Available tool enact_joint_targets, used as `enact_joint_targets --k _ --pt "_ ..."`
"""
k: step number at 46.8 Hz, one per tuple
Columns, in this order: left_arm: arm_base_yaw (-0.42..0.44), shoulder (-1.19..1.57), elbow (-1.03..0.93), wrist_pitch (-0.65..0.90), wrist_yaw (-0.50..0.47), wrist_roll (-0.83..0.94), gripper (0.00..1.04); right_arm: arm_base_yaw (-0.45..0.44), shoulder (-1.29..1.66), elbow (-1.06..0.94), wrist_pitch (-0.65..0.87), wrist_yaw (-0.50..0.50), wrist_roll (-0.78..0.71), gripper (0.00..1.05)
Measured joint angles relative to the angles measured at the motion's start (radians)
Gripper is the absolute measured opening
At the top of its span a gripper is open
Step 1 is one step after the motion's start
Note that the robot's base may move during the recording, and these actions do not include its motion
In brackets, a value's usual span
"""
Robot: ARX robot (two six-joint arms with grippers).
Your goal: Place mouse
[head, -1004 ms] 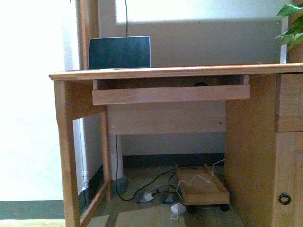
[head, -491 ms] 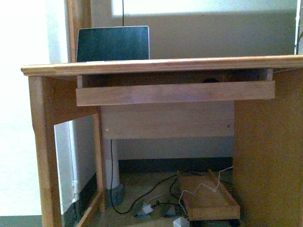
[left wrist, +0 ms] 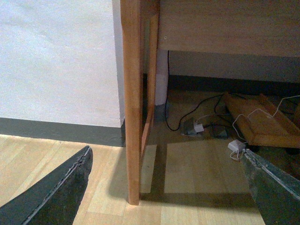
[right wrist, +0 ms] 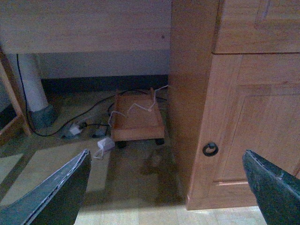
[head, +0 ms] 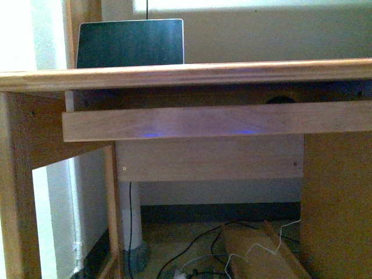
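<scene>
In the front view only the dark rounded top of the mouse [head: 281, 99] peeks over the front board of the pull-out tray [head: 215, 121], under the desk top [head: 186, 74], towards the right. Neither arm appears in that view. My left gripper [left wrist: 166, 187] is open and empty, low over the wooden floor beside the desk's left leg [left wrist: 131, 103]. Also open with nothing in it, my right gripper [right wrist: 164, 190] hangs in front of the desk's cabinet door [right wrist: 243, 122]. The mouse is out of both wrist views.
A laptop [head: 131, 43] stands open at the back left of the desk top. Under the desk lie black cables [left wrist: 199, 127], a white adapter [left wrist: 236, 146] and a low wheeled wooden tray [right wrist: 137, 123]. The cabinet door has a ring pull [right wrist: 210, 149].
The front view has closed in on the desk: the desk top and pull-out tray fill more of the frame, and the plant and right-hand drawers have dropped out of sight.
</scene>
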Motion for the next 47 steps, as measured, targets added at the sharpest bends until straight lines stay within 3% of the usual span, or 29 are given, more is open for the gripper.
enact_joint_targets --k 45,46,47 --pt "0.0 0.0 0.0 0.0 0.0 0.0 0.97 0.0 0.0 0.0 0.0 -0.002 0.0 0.97" --pt "0.003 0.004 0.001 -0.006 0.015 -0.011 0.97 0.0 0.0 0.0 0.0 -0.002 0.0 0.97" --pt "0.027 0.031 0.026 -0.079 0.098 -0.055 0.97 0.0 0.0 0.0 0.0 -0.002 0.0 0.97"
